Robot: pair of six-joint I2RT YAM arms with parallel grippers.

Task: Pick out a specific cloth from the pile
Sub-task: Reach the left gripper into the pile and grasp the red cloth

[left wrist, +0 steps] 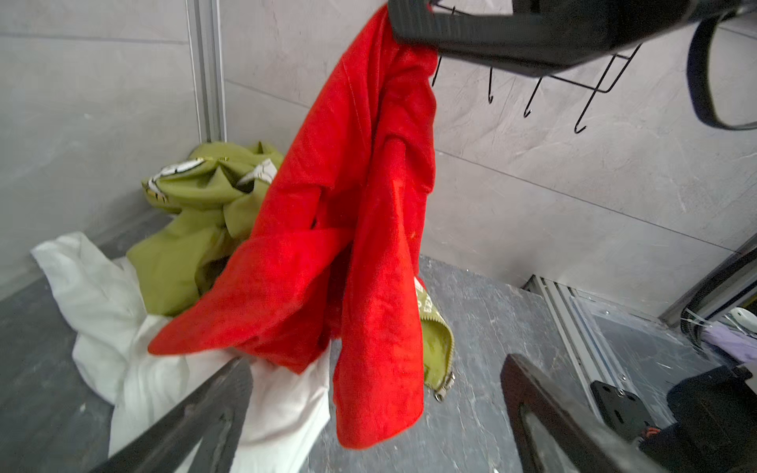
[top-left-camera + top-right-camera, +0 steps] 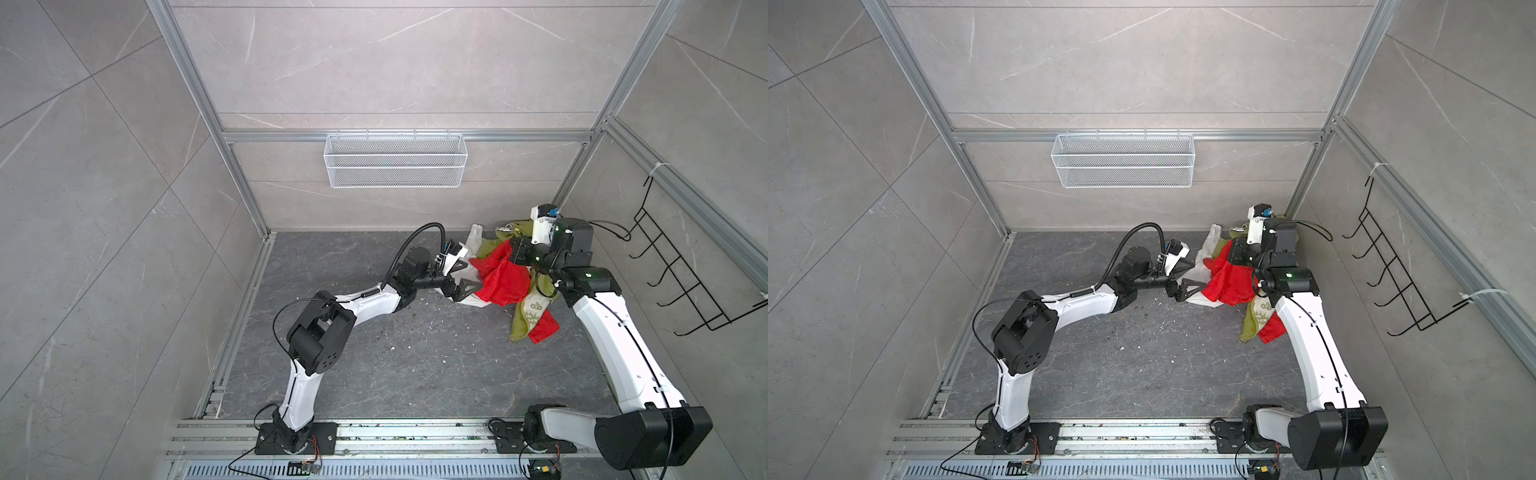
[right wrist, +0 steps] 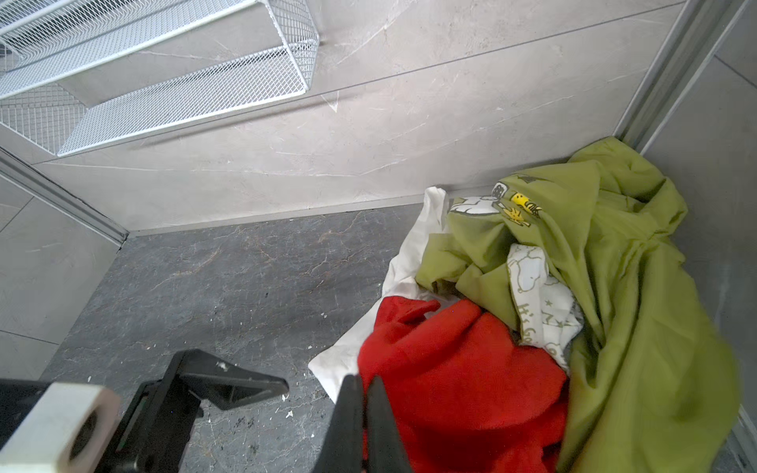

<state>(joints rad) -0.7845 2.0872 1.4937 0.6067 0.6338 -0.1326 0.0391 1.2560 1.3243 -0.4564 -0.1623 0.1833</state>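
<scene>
Enclosure: grey stone-look wall panels (image 2: 395, 62) in an aluminium frame (image 2: 270, 136), over a dark grey veined floor slab (image 2: 374, 365).

Arms: left arm (image 2: 365, 303) and right arm (image 2: 615, 345), white and black, based on the rail (image 2: 415, 436) along the slab's near edge. Both reach toward the far right corner.

Fittings: white mesh basket (image 2: 395, 160) hung on the back wall; black wire hook rack (image 2: 681, 282) on the right wall.

Pile (image 3: 532, 286): heap of soft fabrics in the slab's far right corner, against both walls.
- Olive-green cloth (image 3: 635, 307): largest piece, crumpled, running from the corner toward the near side.
- White cloth (image 1: 106, 311): plain, spread on the slab along the pile's left edge.
- Red cloth (image 2: 500, 278): plain and bright, raised by its top edge, hanging in two folds over the white cloth at the pile's left side. A further red patch (image 2: 544, 328) shows at the pile's near end beside an olive strip; whether it is the same piece cannot be told.
- Cream printed cloth (image 3: 540, 295): cartoon figures and lettering, tucked among the olive folds.

Right gripper (image 3: 364, 393): fingers pressed together, clamped on the red cloth's top edge.

Left gripper (image 2: 471, 274): jaws wide apart, well above the white cloth, just beside the red cloth's left edge, holding nothing. Whether it touches any fabric cannot be told.
</scene>
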